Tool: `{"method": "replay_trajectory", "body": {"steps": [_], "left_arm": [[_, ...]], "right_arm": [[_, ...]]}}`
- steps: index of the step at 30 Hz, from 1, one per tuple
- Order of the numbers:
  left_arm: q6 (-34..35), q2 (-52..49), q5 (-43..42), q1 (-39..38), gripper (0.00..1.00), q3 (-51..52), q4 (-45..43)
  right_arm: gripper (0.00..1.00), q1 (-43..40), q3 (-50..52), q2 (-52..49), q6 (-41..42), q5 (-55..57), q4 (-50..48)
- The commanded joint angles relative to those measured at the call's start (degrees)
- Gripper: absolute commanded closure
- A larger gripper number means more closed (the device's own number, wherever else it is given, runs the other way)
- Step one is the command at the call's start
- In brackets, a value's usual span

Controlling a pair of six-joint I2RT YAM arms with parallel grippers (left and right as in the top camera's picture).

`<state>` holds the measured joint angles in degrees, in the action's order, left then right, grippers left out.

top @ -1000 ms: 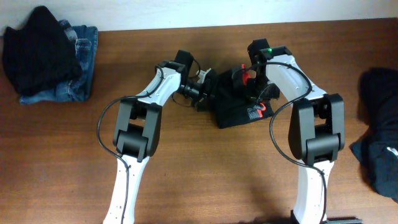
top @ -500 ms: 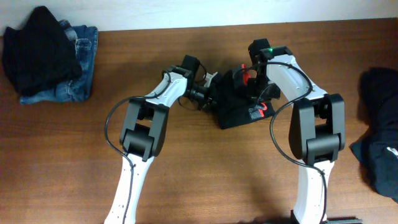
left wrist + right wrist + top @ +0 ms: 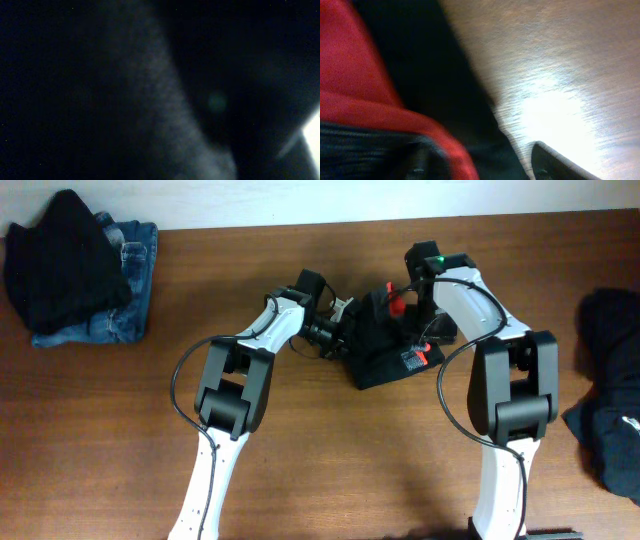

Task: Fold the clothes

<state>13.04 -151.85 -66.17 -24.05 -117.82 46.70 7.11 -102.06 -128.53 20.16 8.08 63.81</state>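
- Overhead: a folded black garment (image 3: 385, 365) lies on the brown table (image 3: 330, 450), a little behind the middle, between the two arms.
- The left gripper (image 3: 337, 337) is pressed against the garment's left edge. I cannot tell from here whether its jaws are wide or narrow.
- The right gripper (image 3: 412, 320) reaches down onto the garment's rear right part, by the red trim (image 3: 395, 308). Its own arm hides the jaws.
- A small red and white tag (image 3: 413, 360) sits near the garment's front right corner. Its writing is too small to read.
- Only this view shows the other clothes: a black bundle (image 3: 60, 260) on blue jeans (image 3: 135, 285) at the far left corner, and a dark heap (image 3: 610, 390) at the right edge.
- Left wrist: almost all dark, blurred fabric right against the lens, with a pale sliver at the right edge. No fingers can be made out, so the grip cannot be told.
- Right wrist: red trim and black fabric fill the left, close up, with bare wood on the right. One dark fingertip (image 3: 555, 160) shows at the bottom, over the wood. The jaws are open and do not hold the cloth.
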Motion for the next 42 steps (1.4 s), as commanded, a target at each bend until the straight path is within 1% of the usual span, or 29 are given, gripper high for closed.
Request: {"method": "replay_trajectory", "body": {"steps": [1,2,5,8,12,13,17,19,24,28,32,36,42], "left_arm": [[0.79,-4.04,3.32,-1.92,1.00,-0.20,1.40],[0.79,-4.04,3.93,-1.88,1.00,-0.79,2.03],[0.24,-4.02,9.03,-1.88,1.00,-3.98,6.60],[-1.97,-4.02,15.50,-1.88,0.99,-8.59,12.72],[-3.10,-4.04,26.73,-1.55,1.00,-17.53,21.73],[-3.91,-4.02,30.42,-1.31,0.99,-21.09,24.50],[-4.20,-4.02,41.09,-0.22,0.99,-30.93,30.45],[-5.31,-4.02,44.19,0.55,0.99,-34.91,32.24],[-6.71,-4.02,49.00,3.21,0.99,-42.23,34.36],[-7.89,-4.02,52.15,6.16,0.99,-45.37,34.38],[-9.75,-4.02,52.74,9.01,0.99,-46.03,34.34],[-9.73,-4.04,54.53,11.93,0.99,-46.03,33.90],[-9.73,-4.02,55.10,16.28,0.99,-46.77,32.92]], "right_arm": [[0.05,0.72,0.50,-1.40,0.26,-2.47,-0.83],[0.01,0.72,0.50,-1.40,0.26,-2.47,-0.81],[0.01,0.72,0.50,-1.40,0.24,-2.45,-0.79],[0.01,0.72,0.50,-1.40,0.24,-2.45,-0.83],[0.01,0.72,0.50,-1.40,0.26,-2.45,-0.87],[0.01,0.72,0.50,-1.40,0.26,-2.45,-0.85],[0.01,0.72,0.55,-1.40,0.24,-2.45,-0.83],[0.01,0.72,0.55,-1.40,0.24,-2.45,-0.83],[0.01,0.72,0.55,-1.40,-0.07,-2.43,-0.81],[0.01,0.72,0.76,-1.40,-0.17,-2.40,-0.63],[0.01,0.72,1.49,-1.40,-0.17,-2.40,-0.70],[0.01,0.72,3.10,-1.40,-0.17,-2.43,-1.53],[0.01,0.74,7.58,-1.40,-0.13,-2.49,-4.48]]}}
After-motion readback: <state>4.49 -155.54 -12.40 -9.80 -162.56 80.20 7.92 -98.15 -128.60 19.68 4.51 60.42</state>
